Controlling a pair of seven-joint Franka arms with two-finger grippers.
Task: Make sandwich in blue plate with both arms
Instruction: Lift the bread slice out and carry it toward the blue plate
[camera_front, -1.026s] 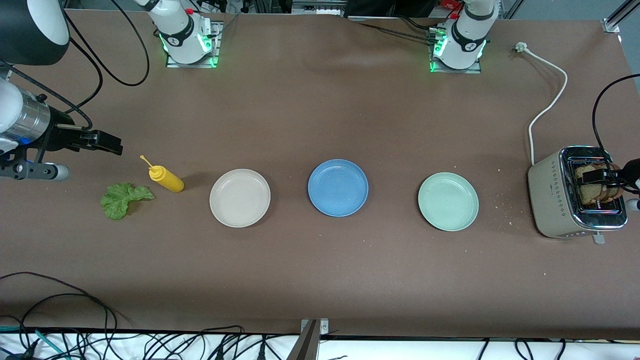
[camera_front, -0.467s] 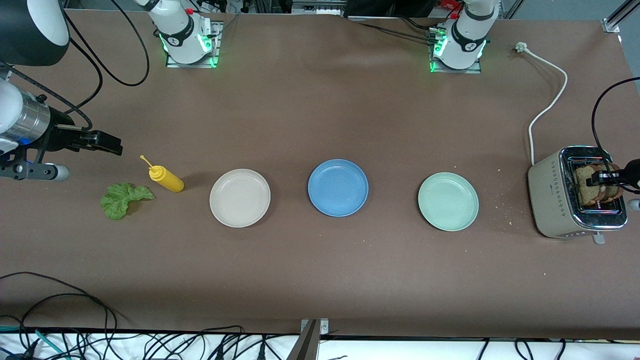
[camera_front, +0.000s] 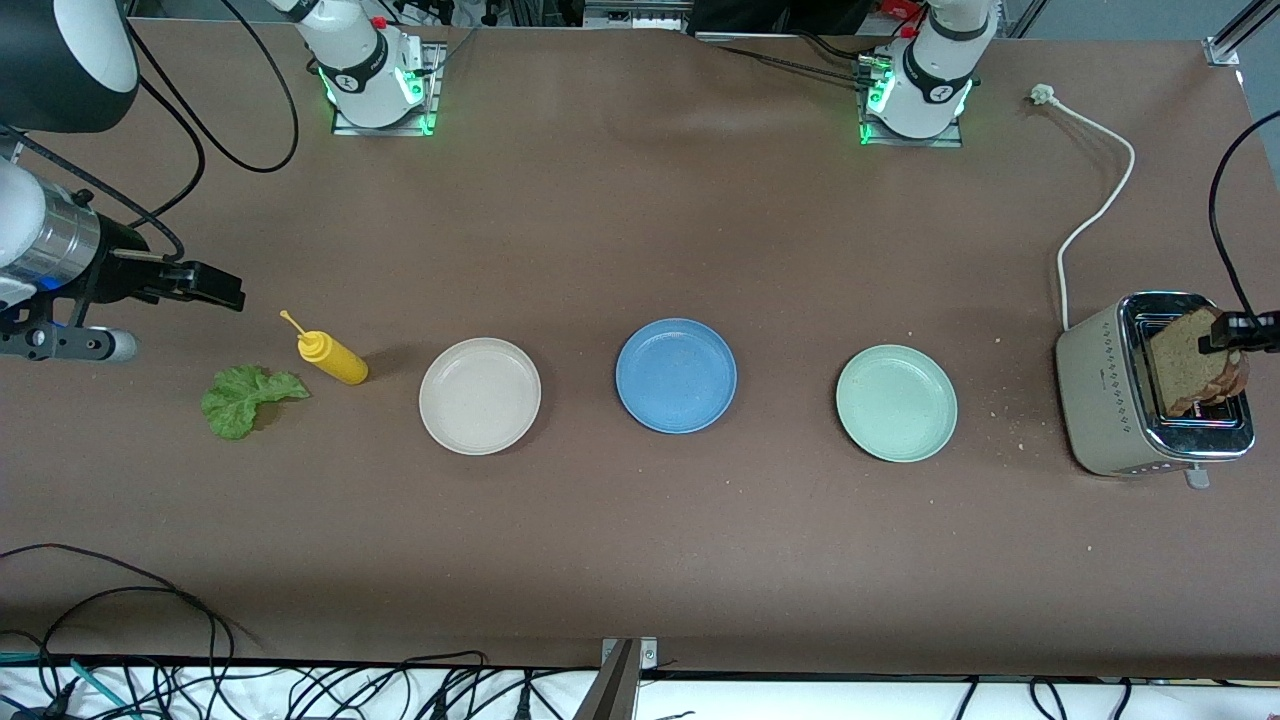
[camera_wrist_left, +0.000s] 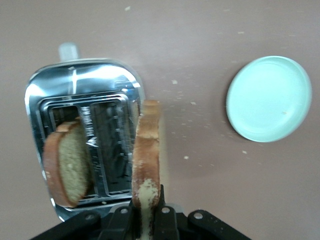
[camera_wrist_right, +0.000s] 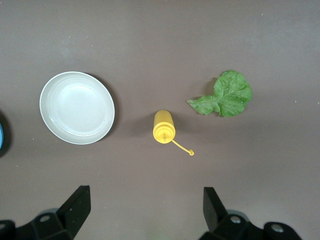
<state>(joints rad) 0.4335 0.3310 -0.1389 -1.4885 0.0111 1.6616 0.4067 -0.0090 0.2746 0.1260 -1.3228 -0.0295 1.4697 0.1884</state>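
- Bread slice (camera_front: 1185, 355) hangs upright over the toaster (camera_front: 1105, 400), pinched at its upper edge by the left gripper (camera_front: 1235, 330), whose jaws are narrow on the crust.
- In the left wrist view the held slice (camera_wrist_left: 146, 160) is clear of the slots; a second slice (camera_wrist_left: 67, 167) sits in a slot.
- Toaster stands at the left arm's end of the worktop (camera_front: 640, 230), close to the edge.
- Blue plate (camera_front: 676, 375) lies mid-worktop between the beige plate (camera_front: 480, 396) and the green plate (camera_front: 896, 402), bare brown surface all round.
- Right gripper (camera_front: 205, 285) hovers with jaws wide over the right arm's end, near the mustard bottle (camera_front: 335, 358) and lettuce (camera_front: 245, 398).
- Crumbs (camera_front: 1005, 405) dot the surface between green plate and toaster.
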